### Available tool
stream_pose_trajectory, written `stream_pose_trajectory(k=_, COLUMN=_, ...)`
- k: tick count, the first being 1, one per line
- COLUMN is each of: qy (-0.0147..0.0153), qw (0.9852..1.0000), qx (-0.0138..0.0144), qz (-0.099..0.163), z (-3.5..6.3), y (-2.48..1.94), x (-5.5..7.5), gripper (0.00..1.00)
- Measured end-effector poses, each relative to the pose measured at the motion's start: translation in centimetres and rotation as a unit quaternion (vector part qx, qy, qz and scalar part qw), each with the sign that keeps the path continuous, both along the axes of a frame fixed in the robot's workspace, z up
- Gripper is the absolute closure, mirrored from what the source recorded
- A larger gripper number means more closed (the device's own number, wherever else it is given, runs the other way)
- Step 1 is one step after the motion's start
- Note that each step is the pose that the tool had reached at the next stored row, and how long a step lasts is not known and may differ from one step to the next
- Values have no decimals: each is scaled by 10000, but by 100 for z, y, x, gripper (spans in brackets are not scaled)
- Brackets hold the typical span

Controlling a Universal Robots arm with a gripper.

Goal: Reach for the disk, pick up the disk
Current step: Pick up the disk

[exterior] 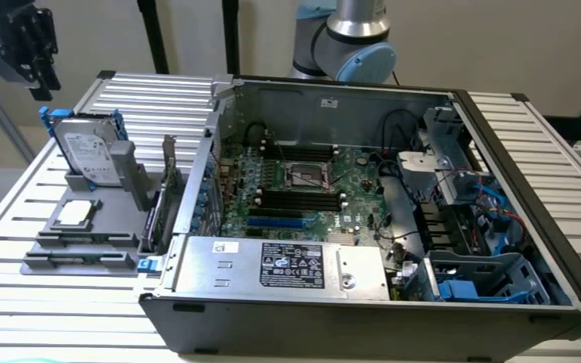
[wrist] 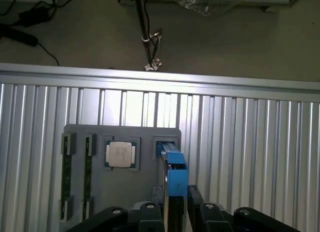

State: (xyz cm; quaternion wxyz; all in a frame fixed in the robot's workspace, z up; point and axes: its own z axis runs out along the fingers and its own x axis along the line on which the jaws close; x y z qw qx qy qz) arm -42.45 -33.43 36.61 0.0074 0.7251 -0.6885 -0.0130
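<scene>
My claw (wrist: 176, 214): jaws apart, gripping nothing, positioned above the disk (wrist: 175, 172) and close to it. Disk: upright on edge in the gray holder (wrist: 125, 133), beside the square chip (wrist: 120, 155), on the slatted table (wrist: 250, 142).

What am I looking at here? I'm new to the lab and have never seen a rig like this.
This is a robot arm with a gripper, working over a slatted metal table. The exterior view comes from a camera standing off the arm. The wrist view comes from a camera on the arm's wrist, looking down past the gripper's black fingers.

On the table sits an open computer case with its circuit board and a silver power-supply box. Beside it, on the exterior view's left, a gray holder carries a small square chip and the disk, a hard drive in a blue frame, standing on edge.

The gripper hangs above the disk, open, and holds nothing.
</scene>
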Motion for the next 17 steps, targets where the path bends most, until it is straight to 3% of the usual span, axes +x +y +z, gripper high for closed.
stream_pose_trajectory(k=2, qy=-1, qw=10000, qx=0, qz=46, z=-7, y=1, x=1, gripper=53)
stream_pose_trajectory(k=4, qy=0, qw=9999, qx=-1, qz=102, z=-30, y=3, x=0, gripper=53)
stream_pose_trajectory(k=5, qy=-1, qw=9999, qx=0, qz=135, z=-49, y=4, x=0, gripper=46)
stream_pose_trajectory(k=12, qy=-7, qw=9995, qx=3, qz=308, z=-176, y=10, x=0, gripper=46)
stream_pose_trajectory(k=17, qy=-8, qw=9997, qx=37, qz=238, z=-258, y=11, x=0, gripper=46)
